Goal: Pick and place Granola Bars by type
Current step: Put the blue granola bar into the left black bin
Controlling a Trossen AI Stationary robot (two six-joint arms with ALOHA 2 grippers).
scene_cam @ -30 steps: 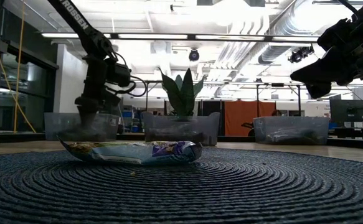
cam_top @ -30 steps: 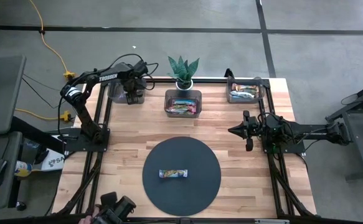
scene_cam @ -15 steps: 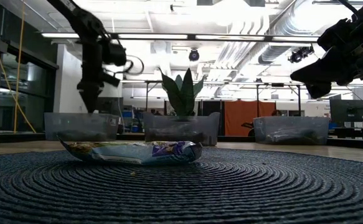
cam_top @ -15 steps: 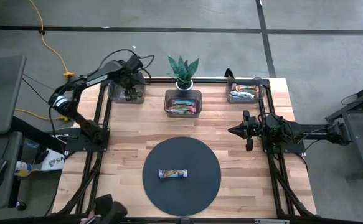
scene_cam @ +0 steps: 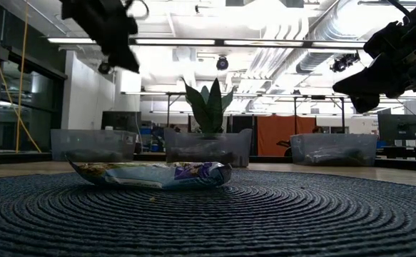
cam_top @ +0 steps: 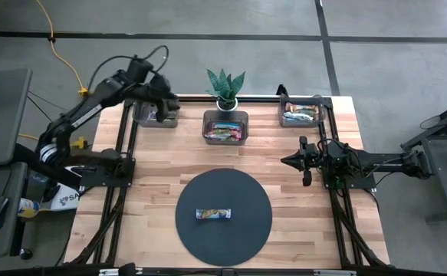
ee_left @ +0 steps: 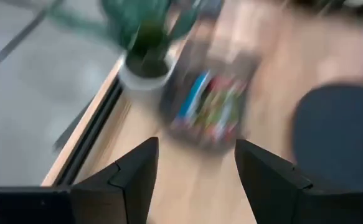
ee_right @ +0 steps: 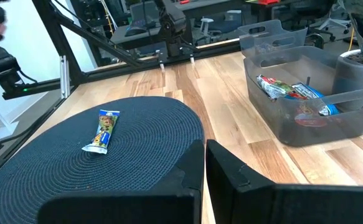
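1. One granola bar (cam_top: pixel 213 214) left on the round mat (cam_top: pixel 246 192), just left of mat centre. Lies flat, long axis running left-right across the table. Nothing touching it.
2. Right gripper (cam_top: pixel 287 161) hangs over bare wood just off the mat's far-right rim, fingers pressed together, holding nothing. It points leftward over the table; the bar lies from it toward the near side and left, across the mat.
3. Middle bin (cam_top: pixel 225 127), beyond the mat's far edge, holds several bars. Potted plant (cam_top: pixel 225 86) right behind it.
4. Right bin (cam_top: pixel 303 113), beyond the mat and off to its right, also holds bars.
5. Left bin (cam_top: pixel 156 115), beyond the mat and off to its left. Left gripper (cam_top: pixel 167 102) is raised over that bin's far-right corner, fingers (ee_left: pixel 134 177) spread, nothing between them.
6. My read: the right gripper is clearly nearer the bar than the left. Either arm would need jaws across the bar's short side, i.e. closing near-far against that left-right axis. Wrapper type is too small to call from here, so target bin unclear.
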